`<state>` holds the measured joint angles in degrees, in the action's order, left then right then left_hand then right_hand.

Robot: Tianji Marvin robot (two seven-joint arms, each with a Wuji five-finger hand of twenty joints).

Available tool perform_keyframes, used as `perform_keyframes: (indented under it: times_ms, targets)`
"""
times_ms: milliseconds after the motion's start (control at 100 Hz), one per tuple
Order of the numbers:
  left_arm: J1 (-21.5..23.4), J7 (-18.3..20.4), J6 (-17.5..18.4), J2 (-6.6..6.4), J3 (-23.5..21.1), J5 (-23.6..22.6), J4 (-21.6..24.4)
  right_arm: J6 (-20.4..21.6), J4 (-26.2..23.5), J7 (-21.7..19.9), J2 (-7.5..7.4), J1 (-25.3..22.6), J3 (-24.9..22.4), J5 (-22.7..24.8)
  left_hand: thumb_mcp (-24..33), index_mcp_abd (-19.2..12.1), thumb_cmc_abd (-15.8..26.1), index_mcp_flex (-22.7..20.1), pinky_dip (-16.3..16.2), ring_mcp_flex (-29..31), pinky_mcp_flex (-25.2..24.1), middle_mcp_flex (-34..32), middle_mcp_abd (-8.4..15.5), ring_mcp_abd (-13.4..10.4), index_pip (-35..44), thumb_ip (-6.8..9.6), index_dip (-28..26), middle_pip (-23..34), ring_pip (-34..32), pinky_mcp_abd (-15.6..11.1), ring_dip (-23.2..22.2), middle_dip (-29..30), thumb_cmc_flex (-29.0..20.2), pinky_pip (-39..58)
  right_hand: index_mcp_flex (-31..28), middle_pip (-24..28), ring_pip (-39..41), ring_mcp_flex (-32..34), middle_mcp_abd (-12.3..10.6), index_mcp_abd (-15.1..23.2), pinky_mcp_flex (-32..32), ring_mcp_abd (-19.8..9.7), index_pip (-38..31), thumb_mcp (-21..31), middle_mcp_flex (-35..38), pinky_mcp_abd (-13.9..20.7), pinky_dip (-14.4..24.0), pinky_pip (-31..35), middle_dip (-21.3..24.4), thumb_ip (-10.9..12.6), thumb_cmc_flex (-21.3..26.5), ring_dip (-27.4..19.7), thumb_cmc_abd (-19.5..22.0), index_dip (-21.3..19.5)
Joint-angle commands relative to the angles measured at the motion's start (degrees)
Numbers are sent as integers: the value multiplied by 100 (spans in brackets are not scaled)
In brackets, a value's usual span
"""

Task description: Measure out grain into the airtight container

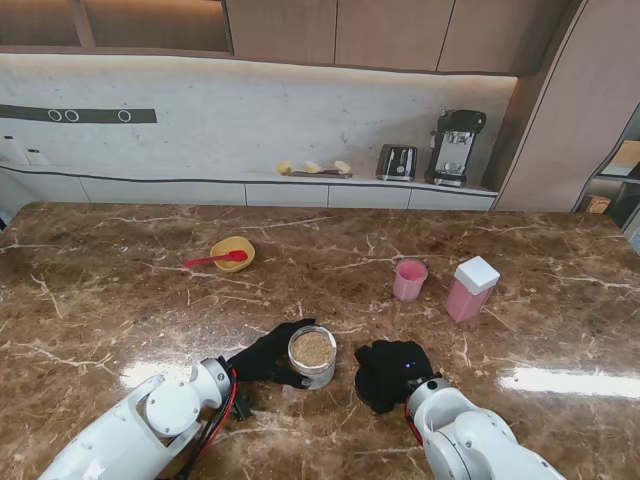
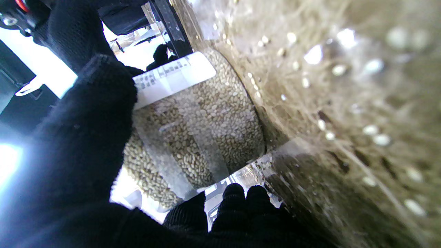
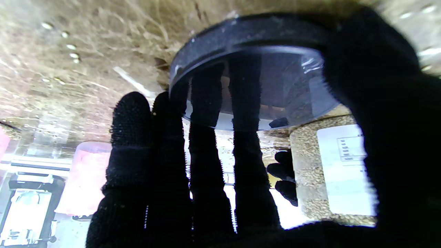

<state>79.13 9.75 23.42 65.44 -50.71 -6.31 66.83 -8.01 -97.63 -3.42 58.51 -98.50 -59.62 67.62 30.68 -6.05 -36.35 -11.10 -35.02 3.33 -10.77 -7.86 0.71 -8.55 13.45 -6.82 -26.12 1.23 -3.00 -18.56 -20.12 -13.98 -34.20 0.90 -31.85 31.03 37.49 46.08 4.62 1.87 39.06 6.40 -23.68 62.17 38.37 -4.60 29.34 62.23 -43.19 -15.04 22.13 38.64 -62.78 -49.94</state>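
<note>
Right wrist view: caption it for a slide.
Right hand holds the clear lid near the table; grain jar stands open beyond the fingers.

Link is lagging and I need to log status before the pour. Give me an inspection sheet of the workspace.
Surface: brown marble table, glossy.
Job's things: grain jar open, nearly full; clear lid off; pink cup; white-capped pink container.
Clutter: yellow bowl with red spoon.
Hands: left hand around jar; right hand holding lid.
Cables: red wiring at left wrist.
Surroundings: toaster, coffee machine on back counter.
</note>
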Motion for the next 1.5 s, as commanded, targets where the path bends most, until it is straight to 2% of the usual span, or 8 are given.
perform_keyframes:
  times_ms: [0,160,370,590,670,1000,1490]
  targets:
    - [155,79,-147,-71,56,-41,-258,22,433,-169,-8,-189,137,-51,-53,-112,198,-165,-500,-144,575,128,-3,1306,670,176,55,-89,50,2488,-95,-40,-98,924,-310,-191,-586,362,-853,328,171,-784,-393,1266,249,169,-67,69,443,794,976,-367,496,-41]
    - [155,84,-145,-70,50,-28,-254,62,518,9,4,-168,160,-101,-80,-127,233,-143,-505,-143,573,127,4,1305,704,180,50,-91,49,2493,-96,-38,-83,926,-584,-104,-542,509,-908,384,268,-765,-577,1742,532,127,-135,98,393,1023,1063,-358,830,-132]
    - [159,60,-137,-67,30,-41,-249,118,601,189,22,-140,158,-167,-122,-119,267,-120,-508,-143,571,127,-2,1307,724,193,52,-91,47,2506,-99,-36,-89,925,-973,-195,-602,722,-953,495,376,-783,-712,1819,953,136,-209,114,465,1069,1048,-402,869,-124]
    - [171,64,-138,-70,17,-43,-246,220,705,376,43,-95,163,-279,-153,-123,295,-109,-514,-141,571,128,3,1310,736,204,57,-92,41,2505,-101,-36,-88,928,-1406,-267,-618,974,-1014,634,554,-789,-841,1720,1338,208,-311,205,538,619,1245,-129,609,9]
    - [172,60,-138,-70,11,-44,-246,240,721,437,52,-91,154,-313,-164,-125,310,-108,-517,-139,569,127,5,1308,734,208,60,-93,41,2507,-100,-34,-92,929,-1490,-222,-626,1048,-1025,660,616,-789,-882,1731,1417,244,-338,240,389,512,1294,-55,528,63]
    - [162,35,-120,-61,12,-46,-265,251,461,640,111,-227,-95,-355,-225,-127,350,-32,-528,-137,567,126,12,1298,617,222,108,-93,42,2509,-96,-31,-93,933,-1510,-240,-597,1120,-1026,671,683,-758,-987,1726,1505,266,-365,282,76,386,1475,63,519,160]
    - [175,43,-120,-61,12,-21,-247,192,224,756,156,-329,-261,-377,-283,-128,367,-46,-551,-133,565,125,9,1310,551,237,94,-82,24,2517,-102,-48,-107,944,-1380,-290,-607,1076,-1006,590,662,-759,-957,1708,1417,254,-378,274,23,410,1427,82,605,179]
